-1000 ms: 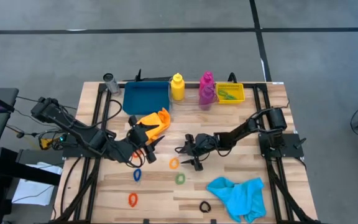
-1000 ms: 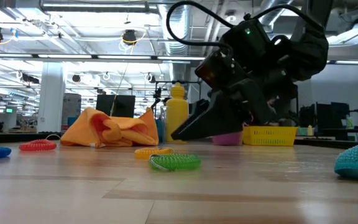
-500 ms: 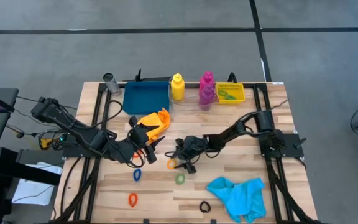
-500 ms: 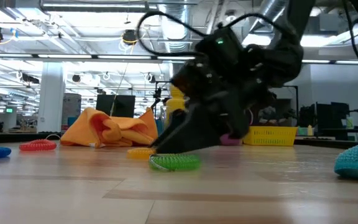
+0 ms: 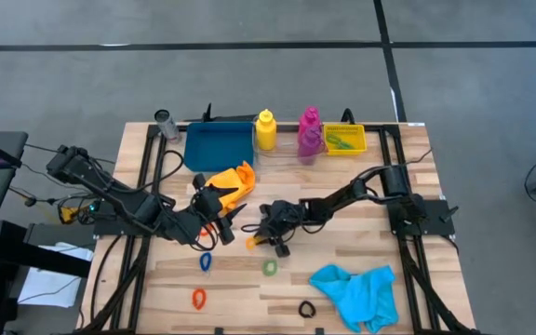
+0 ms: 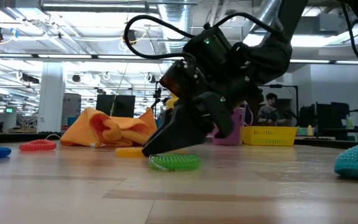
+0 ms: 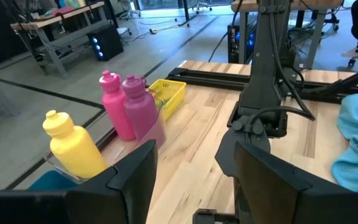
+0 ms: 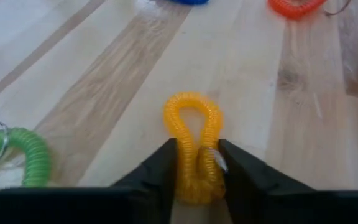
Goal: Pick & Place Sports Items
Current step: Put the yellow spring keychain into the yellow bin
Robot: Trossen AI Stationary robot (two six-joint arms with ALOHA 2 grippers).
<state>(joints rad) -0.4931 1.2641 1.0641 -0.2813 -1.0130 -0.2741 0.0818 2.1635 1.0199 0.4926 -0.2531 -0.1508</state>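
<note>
A yellow elastic ring (image 8: 192,134) lies on the table's middle, and my right gripper (image 5: 256,242) is shut on it; the low view shows the yellow ring (image 6: 129,151) just ahead of the right gripper (image 6: 153,148). My left gripper (image 5: 221,223) hovers open beside the orange cloth (image 5: 234,179), nothing between its fingers (image 7: 135,180). Green (image 5: 269,268), blue (image 5: 205,262), orange (image 5: 198,299) and black (image 5: 306,309) rings lie flat nearer the front edge. The cyan cloth (image 5: 356,290) lies front right. Yellow (image 5: 265,130), magenta (image 5: 309,119) and purple (image 5: 309,144) bottles stand at the back. My right gripper pinches the yellow ring's end nearest the gripper (image 8: 196,171) between its two fingers (image 8: 157,174), squeezing that end narrow while the far loop stays round. The fingers slant down from the table's right. The ring rests flat on the table.
A blue tray (image 5: 219,146) and a small yellow bin (image 5: 344,140) stand along the back edge beside the bottles. The green ring (image 6: 174,162) lies close to my right gripper on its near side. A person sits in the room beyond the table (image 6: 267,111).
My right gripper has gone toward the table's left edge and down onto the yellow ring, and its fingers have shut on it. The ring has slid a little toward the left edge along the table. My left arm has kept still.
</note>
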